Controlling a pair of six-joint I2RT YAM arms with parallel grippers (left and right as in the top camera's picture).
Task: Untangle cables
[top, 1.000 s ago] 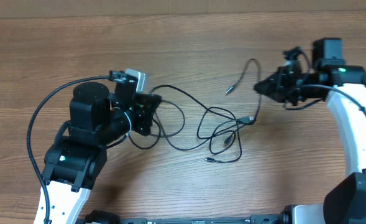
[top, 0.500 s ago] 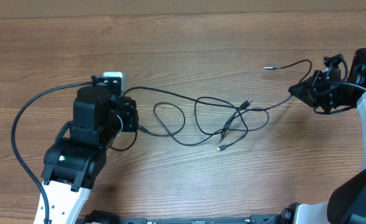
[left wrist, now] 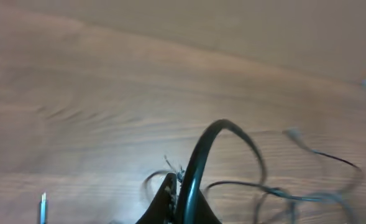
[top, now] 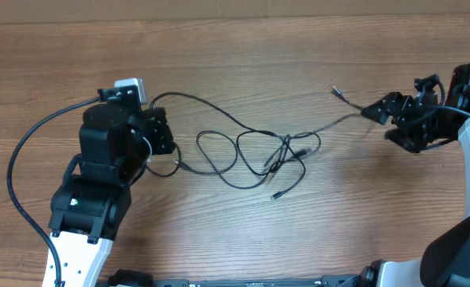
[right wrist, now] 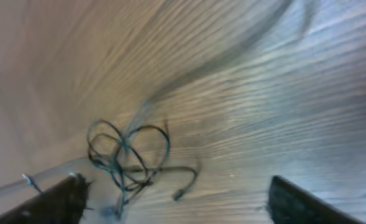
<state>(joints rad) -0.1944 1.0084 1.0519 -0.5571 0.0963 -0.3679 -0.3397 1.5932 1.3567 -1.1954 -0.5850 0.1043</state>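
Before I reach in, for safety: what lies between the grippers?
Overhead view: only the cables on the table, between left gripper and right gripper.

To either side of the right gripper [top: 384,122] the table [top: 242,231] lies bare; straight ahead, the cables [top: 287,148] trail into loops that reach the left gripper [top: 168,139].

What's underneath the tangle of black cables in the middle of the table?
Only bare wooden table shows through the loops of the cables; nothing else lies beneath. Where strands cross, the lower ones are covered, and the left end runs out of sight at the left hand.
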